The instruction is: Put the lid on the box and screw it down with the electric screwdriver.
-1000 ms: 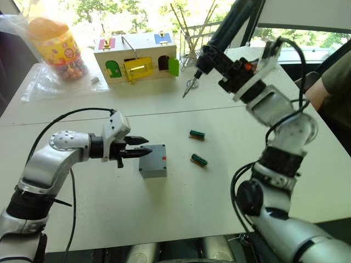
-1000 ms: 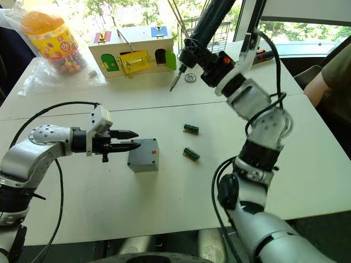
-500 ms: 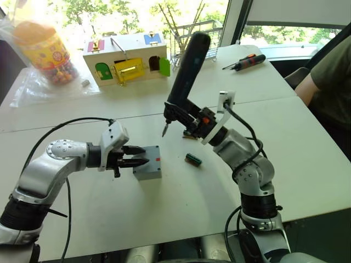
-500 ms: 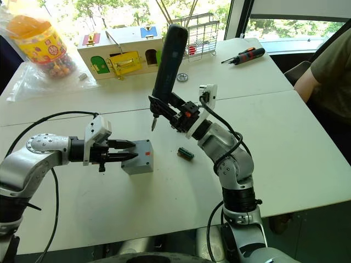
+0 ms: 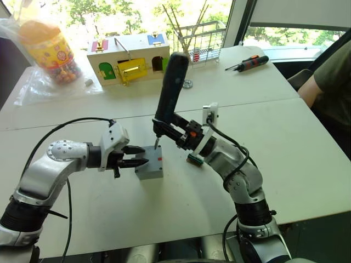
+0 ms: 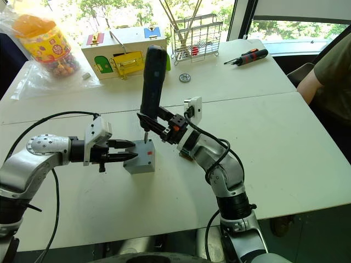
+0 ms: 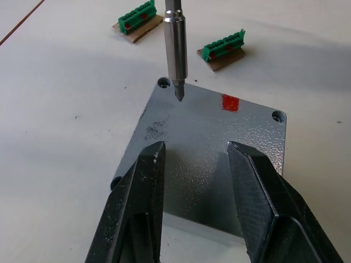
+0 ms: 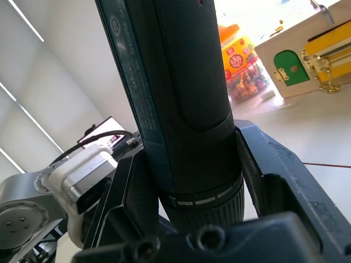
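At the far left of my head view a candy jar with an orange lid (image 5: pixel 48 48) sits on clear plastic, and beside it stands the wooden box with coloured doors (image 5: pixel 131 59); a wire rack (image 6: pixel 198 37) and a small metal disc (image 6: pixel 185 78) lie further along the back of the white table (image 5: pixel 307 164), with an orange-and-black hand screwdriver (image 5: pixel 248 63) near the far right edge, where a person's arm (image 6: pixel 319 71) enters. In the middle foreground the left gripper (image 5: pixel 141 155) points at the box (image 5: pixel 149 163), its two black fingers (image 7: pixel 137 208) spread apart and released, their tips reaching over the near edge of the lid (image 7: pixel 214 148), which already lies flat on the box with a red mark on top and screw holes at its corners; whether the tips press on it I cannot tell. The box rests on the table just left of centre. Two small green connector pieces (image 7: pixel 222 48) lie on the table just to the right of it. The right gripper (image 8: pixel 192 181) is clenched around the electric screwdriver (image 5: pixel 169 90), which stands nearly upright, tilted slightly, directly above the box. Its thin metal bit (image 7: pixel 175 49) comes down beside one far corner hole of the lid, tip just at the surface.
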Tool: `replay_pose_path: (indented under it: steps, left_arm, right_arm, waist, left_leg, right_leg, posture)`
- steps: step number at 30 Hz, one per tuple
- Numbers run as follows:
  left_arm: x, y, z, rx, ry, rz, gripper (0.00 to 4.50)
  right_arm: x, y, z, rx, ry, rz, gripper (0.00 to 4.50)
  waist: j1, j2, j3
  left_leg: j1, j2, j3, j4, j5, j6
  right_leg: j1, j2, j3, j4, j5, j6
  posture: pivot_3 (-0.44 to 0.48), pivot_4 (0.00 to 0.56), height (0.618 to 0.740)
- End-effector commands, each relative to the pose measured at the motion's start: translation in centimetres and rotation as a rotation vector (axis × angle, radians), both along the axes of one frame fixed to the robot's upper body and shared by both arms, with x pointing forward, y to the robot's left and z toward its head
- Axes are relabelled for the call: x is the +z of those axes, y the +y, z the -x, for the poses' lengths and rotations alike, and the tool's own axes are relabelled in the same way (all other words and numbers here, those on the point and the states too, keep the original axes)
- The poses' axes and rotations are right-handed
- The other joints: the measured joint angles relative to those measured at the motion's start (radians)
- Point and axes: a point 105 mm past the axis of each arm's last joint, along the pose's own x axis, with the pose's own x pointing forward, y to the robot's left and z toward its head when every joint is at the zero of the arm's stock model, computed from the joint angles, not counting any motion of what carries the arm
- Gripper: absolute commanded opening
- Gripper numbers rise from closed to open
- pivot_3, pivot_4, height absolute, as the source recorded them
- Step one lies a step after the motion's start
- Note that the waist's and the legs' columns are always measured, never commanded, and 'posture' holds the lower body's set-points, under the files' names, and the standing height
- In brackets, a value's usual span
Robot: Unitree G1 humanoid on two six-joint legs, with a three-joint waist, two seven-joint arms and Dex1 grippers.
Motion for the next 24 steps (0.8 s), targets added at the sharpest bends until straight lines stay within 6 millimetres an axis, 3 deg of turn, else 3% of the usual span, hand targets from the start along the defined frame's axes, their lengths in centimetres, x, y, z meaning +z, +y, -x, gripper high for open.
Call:
replay_pose_path:
  steps: [1,11,21,24]
  left_arm:
    - [-0.3,0.0,0.0,-0.005,0.009,-0.021,1.80]
    - [-0.2,-0.1,-0.2,-0.016,0.004,-0.029,1.80]
    - [-0.3,-0.1,-0.1,-0.019,0.006,-0.031,1.80]
    - [-0.4,-0.1,-0.1,-0.017,0.007,-0.031,1.80]
  right_arm:
    - [2.1,-0.4,0.2,-0.008,-0.087,-0.053,1.74]
    - [1.4,-1.2,-0.4,-0.033,-0.077,-0.028,1.74]
    - [-0.7,0.6,0.0,0.010,-0.075,0.080,1.74]
    - [-2.2,1.0,0.0,0.021,-0.077,0.181,1.74]
  waist:
    - [0.000,0.000,0.000]
    - [0.000,0.000,0.000]
    - [-0.001,0.000,0.000]
    - [-0.002,0.000,-0.001]
  left_leg:
    - [0.000,0.000,0.000,0.000,0.000,0.000]
    - [0.000,0.000,0.000,0.000,0.000,0.000]
    - [0.001,0.000,0.000,0.000,0.000,0.000]
    - [0.001,0.000,0.000,0.000,0.000,0.000]
  right_leg:
    - [0.000,0.000,0.000,0.000,0.000,0.000]
    - [0.000,0.000,0.000,0.000,0.000,0.000]
    - [0.001,0.000,0.000,0.000,0.000,0.000]
    - [0.001,0.001,0.000,0.000,0.000,0.000]
  posture:
    - [0.000,0.150,0.740]
    - [0.000,0.150,0.740]
    - [0.000,0.150,0.740]
    - [0.000,0.150,0.740]
